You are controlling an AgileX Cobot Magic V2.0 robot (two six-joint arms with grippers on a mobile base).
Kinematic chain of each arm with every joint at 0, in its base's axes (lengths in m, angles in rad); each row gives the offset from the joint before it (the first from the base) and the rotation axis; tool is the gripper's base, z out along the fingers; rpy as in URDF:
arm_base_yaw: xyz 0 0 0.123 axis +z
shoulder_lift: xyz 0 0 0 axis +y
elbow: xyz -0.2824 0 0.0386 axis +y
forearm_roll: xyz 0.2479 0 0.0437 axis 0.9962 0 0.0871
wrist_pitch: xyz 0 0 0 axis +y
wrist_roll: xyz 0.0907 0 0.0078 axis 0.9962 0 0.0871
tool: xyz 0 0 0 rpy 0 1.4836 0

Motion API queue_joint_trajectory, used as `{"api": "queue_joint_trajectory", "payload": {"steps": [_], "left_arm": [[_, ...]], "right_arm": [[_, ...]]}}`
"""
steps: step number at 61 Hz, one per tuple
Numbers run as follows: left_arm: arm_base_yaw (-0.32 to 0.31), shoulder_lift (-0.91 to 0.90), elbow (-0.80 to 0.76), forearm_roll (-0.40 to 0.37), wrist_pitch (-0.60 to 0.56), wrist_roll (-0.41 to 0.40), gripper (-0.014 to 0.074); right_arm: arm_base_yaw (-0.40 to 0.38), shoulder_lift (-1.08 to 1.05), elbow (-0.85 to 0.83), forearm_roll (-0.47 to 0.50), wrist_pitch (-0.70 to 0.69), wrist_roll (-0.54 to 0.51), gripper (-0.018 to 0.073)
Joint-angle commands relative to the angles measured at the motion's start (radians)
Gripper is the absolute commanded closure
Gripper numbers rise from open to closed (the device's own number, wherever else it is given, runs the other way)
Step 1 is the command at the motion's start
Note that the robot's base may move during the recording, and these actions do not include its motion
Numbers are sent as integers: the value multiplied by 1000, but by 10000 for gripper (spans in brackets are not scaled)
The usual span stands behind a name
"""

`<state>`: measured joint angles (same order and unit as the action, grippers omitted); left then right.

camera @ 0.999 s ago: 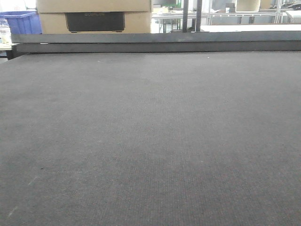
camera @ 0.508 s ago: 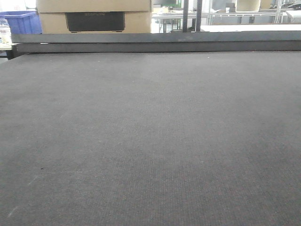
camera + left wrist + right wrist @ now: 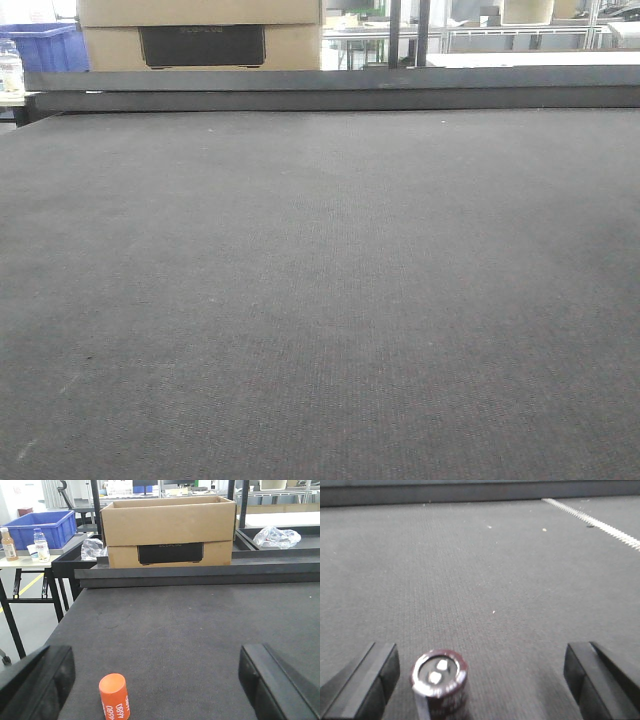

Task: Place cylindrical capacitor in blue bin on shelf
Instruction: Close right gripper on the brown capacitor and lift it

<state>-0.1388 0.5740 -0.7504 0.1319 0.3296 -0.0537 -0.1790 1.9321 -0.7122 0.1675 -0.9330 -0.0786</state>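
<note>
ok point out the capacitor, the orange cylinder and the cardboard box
capacitor (image 3: 439, 672), right wrist view, on its top face
orange cylinder (image 3: 114, 704), left wrist view, on its printed side
cardboard box (image 3: 167, 525), left wrist view, on its front wall

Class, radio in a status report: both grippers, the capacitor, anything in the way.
Left gripper open, orange cylinder upright between its fingers. Right gripper open, capacitor upright on the mat, not gripped. Nothing blocking it.

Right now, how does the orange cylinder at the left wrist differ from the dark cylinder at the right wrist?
The orange cylinder is bright orange with white 4680 print; the dark cylinder is maroon-black. The orange one's top is plain; the dark one's is silvery with two pale studs. Both stand upright on dark matting.
</note>
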Motion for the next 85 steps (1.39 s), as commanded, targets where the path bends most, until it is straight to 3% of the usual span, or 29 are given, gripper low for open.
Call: {"api": "queue_joint_trajectory", "payload": {"steps": [1,24,31,36,45,50,62,71,85], "left_arm": [[-7,2,-5,2,-23,-1,26],[-7,2,-5,2,-23,-1,26],[-7,2,-5,2,-23,-1,26],[-7,2,-5,-7,-23,-1,26],[-7,2,-5,-9,-27,-1,26],[-7,2,1,-9,-24,-1,26],[-7,37,79,-3,-43,-1,26],[3,104,221,-2,-243,-1,26],[91,326,381,-106,-683,-1,26]], "right_arm": [[-6,31,-35,-9,-1,0,-11],[-6,103,-103,-36,68,0,20],[-6,103,-103,-36,63,0,195],[-6,103,-103,-36,63,0,393],[-6,81,-103,-36,70,0,662],[-6,47,-103,-36,96,0,722],[-6,-119,-103,-37,268,0,721],[-6,-320,-103,-64,421,0,721],[-6,-606,-103,-64,696,0,721]]}}
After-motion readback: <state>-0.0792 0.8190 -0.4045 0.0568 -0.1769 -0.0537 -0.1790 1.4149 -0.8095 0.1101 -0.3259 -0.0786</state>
